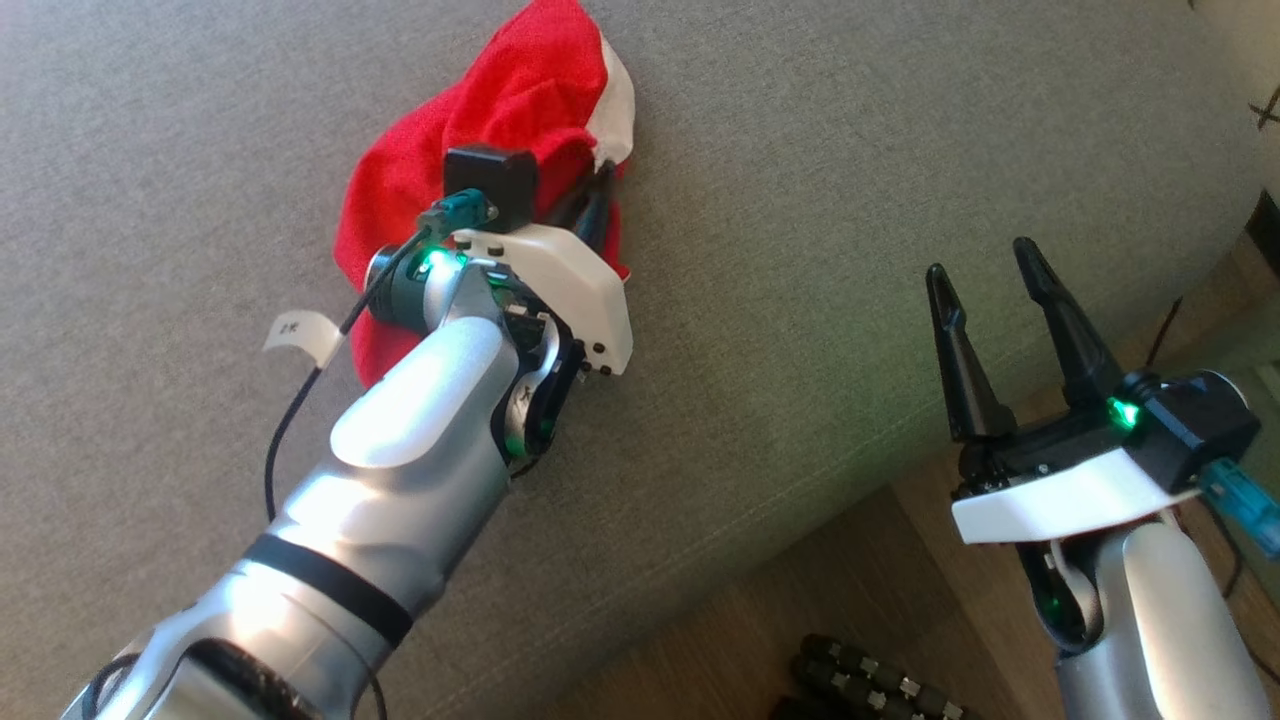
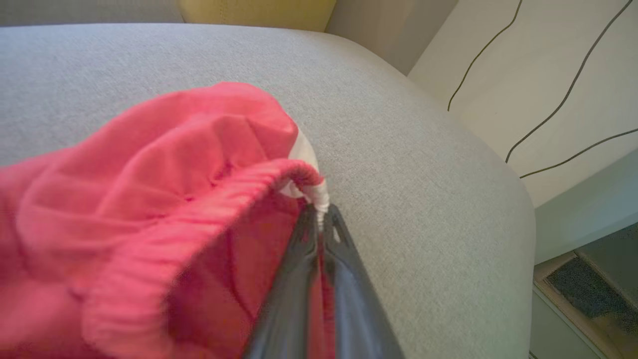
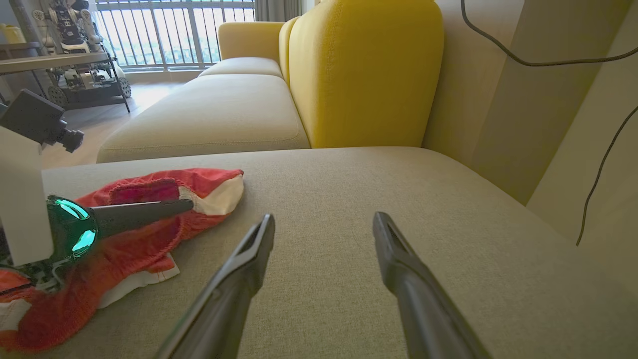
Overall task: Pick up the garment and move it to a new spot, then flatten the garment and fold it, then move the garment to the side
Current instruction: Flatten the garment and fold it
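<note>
The garment (image 1: 480, 120) is a crumpled red piece with white trim, lying on the grey sofa seat (image 1: 800, 150). My left gripper (image 1: 597, 185) reaches over it, fingers hidden partly by the wrist. In the left wrist view the left gripper (image 2: 319, 219) is shut on the garment's (image 2: 164, 189) elastic hem where red meets white. From the right wrist view the left gripper's fingers (image 3: 144, 213) lie pinched at the hem of the garment (image 3: 124, 249). My right gripper (image 1: 985, 275) stands open near the seat's front edge, apart from the cloth, nothing between its fingers (image 3: 249, 259).
The grey seat's front edge (image 1: 800, 520) runs diagonally, with wooden floor (image 1: 800, 590) below it. A yellow backrest cushion (image 3: 364, 70) rises behind the seat. A wall with dark cables (image 2: 548, 89) stands to the seat's side. Broad bare seat lies right of the garment.
</note>
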Motion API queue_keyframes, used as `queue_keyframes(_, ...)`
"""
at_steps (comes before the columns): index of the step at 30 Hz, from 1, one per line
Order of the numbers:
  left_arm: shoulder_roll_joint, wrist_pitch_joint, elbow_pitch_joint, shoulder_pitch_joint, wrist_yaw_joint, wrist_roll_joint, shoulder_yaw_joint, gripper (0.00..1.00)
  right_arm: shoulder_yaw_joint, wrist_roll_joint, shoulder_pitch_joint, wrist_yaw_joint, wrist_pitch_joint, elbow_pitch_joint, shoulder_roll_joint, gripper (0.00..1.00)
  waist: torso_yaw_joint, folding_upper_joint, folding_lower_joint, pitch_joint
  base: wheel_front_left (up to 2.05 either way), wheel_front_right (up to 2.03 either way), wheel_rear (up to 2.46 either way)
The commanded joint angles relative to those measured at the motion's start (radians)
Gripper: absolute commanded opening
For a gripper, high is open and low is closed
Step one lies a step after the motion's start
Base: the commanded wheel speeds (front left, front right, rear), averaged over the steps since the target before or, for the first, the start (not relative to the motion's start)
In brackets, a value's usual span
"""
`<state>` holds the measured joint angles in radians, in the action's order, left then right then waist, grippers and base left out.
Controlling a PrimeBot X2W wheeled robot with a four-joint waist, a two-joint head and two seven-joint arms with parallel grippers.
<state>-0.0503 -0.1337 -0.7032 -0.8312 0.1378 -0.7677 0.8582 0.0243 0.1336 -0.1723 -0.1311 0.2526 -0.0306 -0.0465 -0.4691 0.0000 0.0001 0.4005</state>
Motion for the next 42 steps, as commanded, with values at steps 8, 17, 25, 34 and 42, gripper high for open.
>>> queue_keyframes(8,0.000,-0.029,0.012,-0.056,-0.064,-0.097,0.007,0.00,0.011,-0.004,-0.003,0.000,0.009,0.026,-0.004,1.00,0.031,0.0000,-0.0001,-0.071,0.00,0.00,0.00)
queue_keyframes(17,-0.020,0.100,0.110,-0.141,-0.177,-0.277,-0.061,0.00,0.014,-0.012,0.015,0.000,0.009,0.016,-0.004,1.00,0.039,0.0000,-0.0001,-0.166,0.00,0.00,0.00)
queue_keyframes(25,-0.162,0.253,0.224,-0.324,-0.194,-0.290,-0.110,0.00,0.002,-0.017,0.040,0.000,0.009,0.010,-0.004,1.00,0.041,0.0000,-0.0001,-0.231,0.00,0.00,0.00)
queue_keyframes(34,-0.240,0.349,0.462,-0.304,-0.161,-0.396,-0.179,0.00,-0.027,-0.041,0.062,0.000,0.009,0.020,-0.004,1.00,0.134,0.0000,-0.0001,-0.264,0.00,0.00,0.00)
queue_keyframes(42,-0.445,0.249,0.663,0.083,-0.066,-0.330,-0.147,0.00,-0.010,-0.065,0.080,0.000,0.009,-0.002,-0.004,1.00,0.263,0.0000,-0.0001,-0.238,0.00,0.00,0.00)
